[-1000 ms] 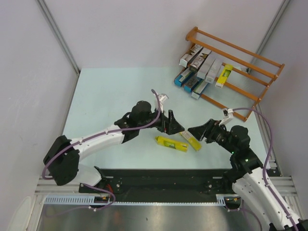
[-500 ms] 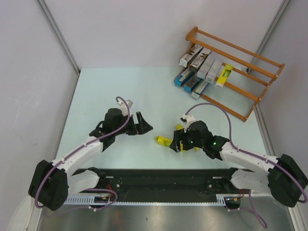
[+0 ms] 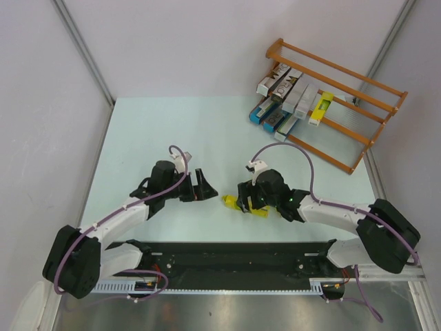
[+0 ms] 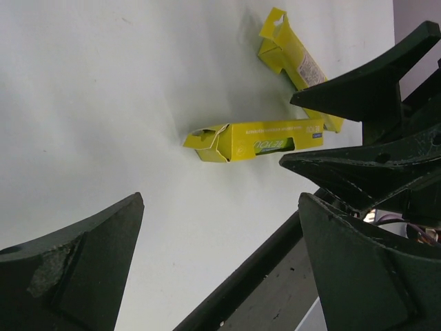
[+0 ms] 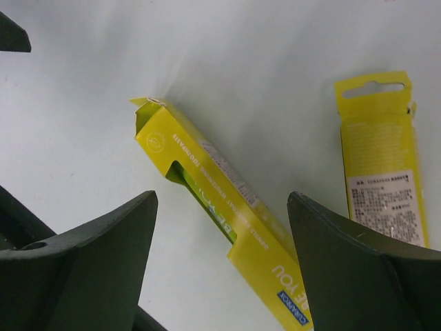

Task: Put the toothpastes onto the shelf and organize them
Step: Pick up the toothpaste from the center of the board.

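Note:
Two yellow toothpaste cartons lie on the table near the front. My right gripper (image 3: 243, 198) is open and low over one yellow carton (image 3: 229, 201). In the right wrist view that carton (image 5: 207, 186) lies slantwise between my right gripper's (image 5: 222, 198) spread fingers, untouched. The second yellow carton (image 5: 382, 162) lies just to its right, mostly hidden under the right arm in the top view (image 3: 260, 212). My left gripper (image 3: 204, 187) is open and empty, left of both cartons (image 4: 255, 138). The wooden shelf (image 3: 344, 72) at the far right holds several silver, blue and one yellow carton (image 3: 321, 107).
The pale table (image 3: 151, 131) spreads out left of the shelf. A black rail (image 3: 227, 252) runs along the near edge by the arm bases. Grey walls close in left, right and behind. Only the right gripper is over the cartons; the left one is off to their left.
My right gripper has swung left and come down over the yellow carton. My left gripper has pulled back to the left, away from the cartons.

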Controlling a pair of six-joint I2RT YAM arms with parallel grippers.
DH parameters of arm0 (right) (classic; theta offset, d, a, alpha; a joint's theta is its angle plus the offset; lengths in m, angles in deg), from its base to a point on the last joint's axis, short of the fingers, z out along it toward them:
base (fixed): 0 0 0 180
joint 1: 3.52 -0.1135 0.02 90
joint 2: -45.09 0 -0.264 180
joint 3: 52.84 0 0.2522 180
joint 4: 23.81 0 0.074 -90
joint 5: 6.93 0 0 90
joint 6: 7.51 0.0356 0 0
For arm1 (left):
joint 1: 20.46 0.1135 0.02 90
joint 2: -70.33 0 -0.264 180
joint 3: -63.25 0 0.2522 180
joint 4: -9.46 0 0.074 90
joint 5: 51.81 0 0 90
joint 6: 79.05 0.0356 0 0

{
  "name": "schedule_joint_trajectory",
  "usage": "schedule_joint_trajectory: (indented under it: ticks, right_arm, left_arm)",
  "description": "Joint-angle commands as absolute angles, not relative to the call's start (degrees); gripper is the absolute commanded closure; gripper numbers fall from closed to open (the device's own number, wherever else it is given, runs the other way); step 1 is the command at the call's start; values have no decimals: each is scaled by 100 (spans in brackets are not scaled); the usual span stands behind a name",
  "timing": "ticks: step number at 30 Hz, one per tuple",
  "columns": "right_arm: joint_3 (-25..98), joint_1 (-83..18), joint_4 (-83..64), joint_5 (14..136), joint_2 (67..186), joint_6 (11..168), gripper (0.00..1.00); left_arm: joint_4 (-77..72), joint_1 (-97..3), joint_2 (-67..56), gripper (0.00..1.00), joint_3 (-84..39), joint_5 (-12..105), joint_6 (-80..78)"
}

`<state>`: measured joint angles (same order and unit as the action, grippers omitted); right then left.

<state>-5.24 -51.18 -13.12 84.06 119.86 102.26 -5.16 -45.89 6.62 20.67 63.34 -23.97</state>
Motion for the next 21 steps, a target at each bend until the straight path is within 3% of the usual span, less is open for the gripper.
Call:
schedule_joint_trajectory:
  ticks: [1,8,21]
  right_arm:
    - [-173,-5151,-1742,8186,12506,9946,19]
    - [-147,-5151,-1647,7797,12903,9875,23]
    - [-155,-5362,-1119,8210,12894,9980,62]
  left_arm:
    - [-228,-4534,529,0,2189,6587,-2333]
    - [-113,-4534,406,0,2259,6640,-2359]
    - [-139,-4534,282,0,2180,6702,-2342]
